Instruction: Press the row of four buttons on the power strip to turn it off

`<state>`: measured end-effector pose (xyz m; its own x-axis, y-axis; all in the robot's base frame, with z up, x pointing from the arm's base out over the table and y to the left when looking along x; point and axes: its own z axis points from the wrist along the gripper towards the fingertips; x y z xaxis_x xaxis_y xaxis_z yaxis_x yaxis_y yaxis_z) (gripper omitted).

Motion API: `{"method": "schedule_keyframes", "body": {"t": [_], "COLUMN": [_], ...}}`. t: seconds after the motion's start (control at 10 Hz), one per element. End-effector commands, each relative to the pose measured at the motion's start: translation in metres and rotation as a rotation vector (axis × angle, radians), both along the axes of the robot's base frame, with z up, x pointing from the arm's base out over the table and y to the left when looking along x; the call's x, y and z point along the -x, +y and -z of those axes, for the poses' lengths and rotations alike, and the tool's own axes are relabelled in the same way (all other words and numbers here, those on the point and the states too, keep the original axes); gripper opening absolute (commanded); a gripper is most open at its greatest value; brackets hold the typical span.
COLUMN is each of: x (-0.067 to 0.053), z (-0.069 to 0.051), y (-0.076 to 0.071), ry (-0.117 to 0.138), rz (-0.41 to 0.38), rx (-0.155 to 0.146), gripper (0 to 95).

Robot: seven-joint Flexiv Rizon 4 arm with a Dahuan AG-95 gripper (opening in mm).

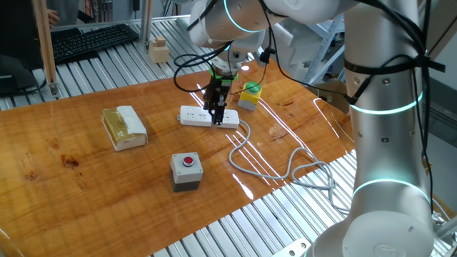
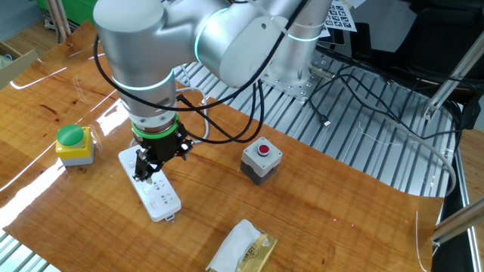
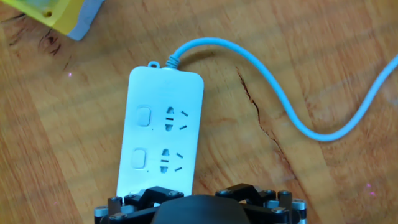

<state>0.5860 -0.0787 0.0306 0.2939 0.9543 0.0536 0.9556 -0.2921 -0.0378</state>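
Mid-worktop (image 1: pixel 86 171), the strip (image 1: pixel 191 115) lies flat under the claw (image 1: pixel 216 108), jaws wide and holding nothing; two buttons (image 3: pixel 143 116) show ahead, none visibly pressed, so most pressing seems left.

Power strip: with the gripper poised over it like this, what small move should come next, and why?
Probably a short descent onto the nearest button. The gripper hangs just above the power strip, and the hand view shows two buttons ahead of it, with no contact visible yet.
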Motion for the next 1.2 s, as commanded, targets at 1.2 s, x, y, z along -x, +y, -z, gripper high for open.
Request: {"method": "schedule_keyframes", "body": {"t": [1.2], "x": [-0.010], "z": [0.006], "y": [0.016], "ry": [-0.019], "rz": [0.052], "rx": [-0.018], "gripper": [95.0]}}
